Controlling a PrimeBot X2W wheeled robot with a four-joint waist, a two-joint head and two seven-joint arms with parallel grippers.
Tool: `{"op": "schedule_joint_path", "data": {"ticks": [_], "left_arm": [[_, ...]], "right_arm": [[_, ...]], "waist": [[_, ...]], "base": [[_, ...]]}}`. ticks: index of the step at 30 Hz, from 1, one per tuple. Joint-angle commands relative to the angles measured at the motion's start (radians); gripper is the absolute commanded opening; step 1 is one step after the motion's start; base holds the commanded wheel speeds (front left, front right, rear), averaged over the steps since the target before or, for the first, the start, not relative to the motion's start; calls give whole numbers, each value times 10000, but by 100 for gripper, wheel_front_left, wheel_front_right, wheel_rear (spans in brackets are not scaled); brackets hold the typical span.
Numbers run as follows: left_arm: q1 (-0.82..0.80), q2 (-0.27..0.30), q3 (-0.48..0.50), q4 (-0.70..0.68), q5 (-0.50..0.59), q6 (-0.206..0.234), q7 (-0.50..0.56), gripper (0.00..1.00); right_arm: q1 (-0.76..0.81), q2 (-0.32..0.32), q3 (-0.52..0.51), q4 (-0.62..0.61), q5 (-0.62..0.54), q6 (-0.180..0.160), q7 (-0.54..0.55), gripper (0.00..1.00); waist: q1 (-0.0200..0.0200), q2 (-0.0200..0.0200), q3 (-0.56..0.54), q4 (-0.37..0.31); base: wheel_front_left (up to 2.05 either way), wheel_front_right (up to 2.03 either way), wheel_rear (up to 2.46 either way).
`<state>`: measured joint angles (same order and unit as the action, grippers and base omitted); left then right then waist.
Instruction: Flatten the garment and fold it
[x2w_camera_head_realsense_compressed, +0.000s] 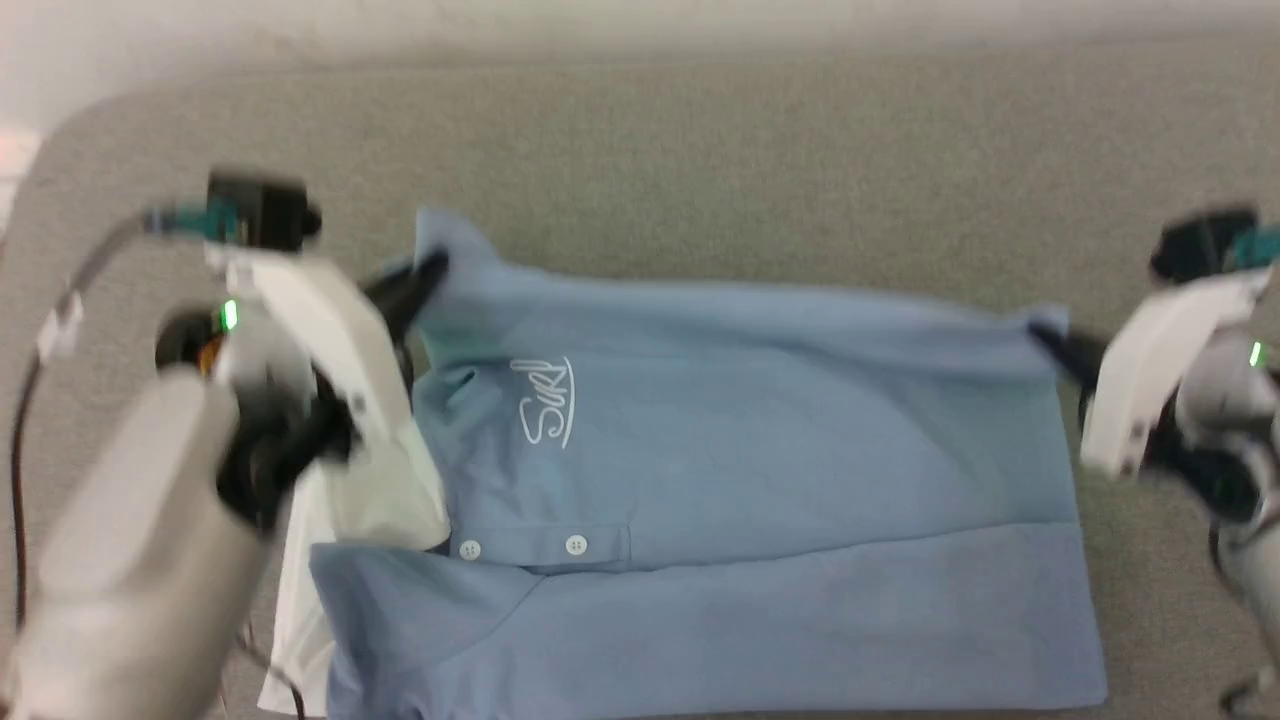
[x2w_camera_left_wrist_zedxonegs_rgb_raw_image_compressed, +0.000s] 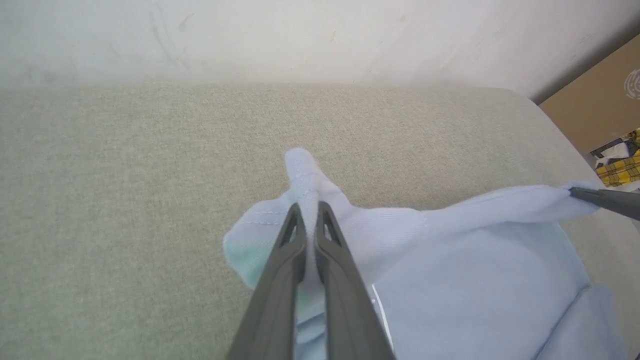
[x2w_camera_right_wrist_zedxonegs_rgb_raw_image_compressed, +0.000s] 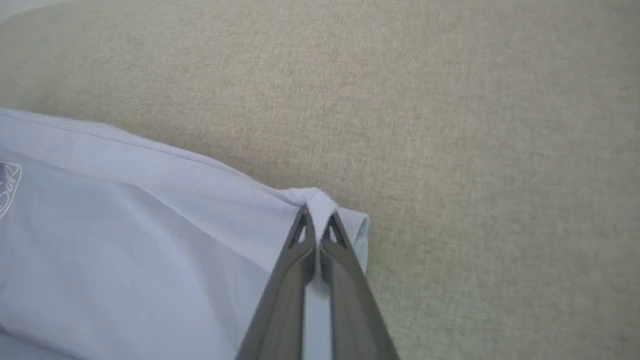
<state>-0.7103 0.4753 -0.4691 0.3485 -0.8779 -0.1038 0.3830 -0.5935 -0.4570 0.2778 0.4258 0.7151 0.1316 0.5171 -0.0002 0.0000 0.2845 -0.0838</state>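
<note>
Head view, garment (x2w_camera_head_realsense_compressed: 750, 460) stretched between left gripper (x2w_camera_head_realsense_compressed: 428, 272) and right gripper (x2w_camera_head_realsense_compressed: 1046, 340), both clamping its corners.

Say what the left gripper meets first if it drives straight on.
Shut on the light blue polo shirt, the left gripper would probably meet the beige woven surface first, though depth is unclear.

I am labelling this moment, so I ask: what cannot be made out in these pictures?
Head view: left gripper and right gripper are motion-blurred.
Head view: the garment is cut off by the bottom edge.
Head view: left forearm hides part of the collar.
</note>
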Motion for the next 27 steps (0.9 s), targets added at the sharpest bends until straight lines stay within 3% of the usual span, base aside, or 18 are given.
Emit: {"op": "schedule_joint_path", "data": {"ticks": [1,8,14,15,16,17,22,27], "left_arm": [[855,132,93,-445,-25,265,-305,0],[4704,259,55,-2573,-334,1460,-1014,0],[6046,83,-132,-2745,-196,2112,-1429,0],[6156,36,-194,-2654,-132,2215,-1466,15],[6241,-47,-219,-2590,-117,2286,-1541,82],[6318,-157,-208,-2534,-131,2342,-1666,100],[6548,-681,311,-2498,-10,2665,-3161,100],[6832,-699,830,-2837,393,3035,-4481,100]], "right_arm": [[678,8,-52,-224,122,-9,-61,0],[3270,224,-657,-743,116,-9,-629,0],[4299,658,-1444,-638,-205,-9,-951,4],[4439,730,-1548,-622,-259,-9,-931,16],[4556,789,-1610,-660,-333,-9,-953,44],[4681,860,-1693,-681,-387,-9,-986,100],[5593,1041,-2067,-1333,-902,-9,-1236,100],[6853,1408,-2809,-3432,-1560,-9,-894,100]], "waist": [[2,0,-1069,196],[2,0,-1455,318],[2,0,-1495,413],[2,0,-1520,405],[2,0,-1540,391],[2,0,-1572,380],[2,0,-1811,409],[2,0,-2107,384]], "base": [[0,0,0],[0,0,0],[0,0,0],[0,0,0],[0,0,0],[0,0,0],[0,0,0],[0,0,0]]}}
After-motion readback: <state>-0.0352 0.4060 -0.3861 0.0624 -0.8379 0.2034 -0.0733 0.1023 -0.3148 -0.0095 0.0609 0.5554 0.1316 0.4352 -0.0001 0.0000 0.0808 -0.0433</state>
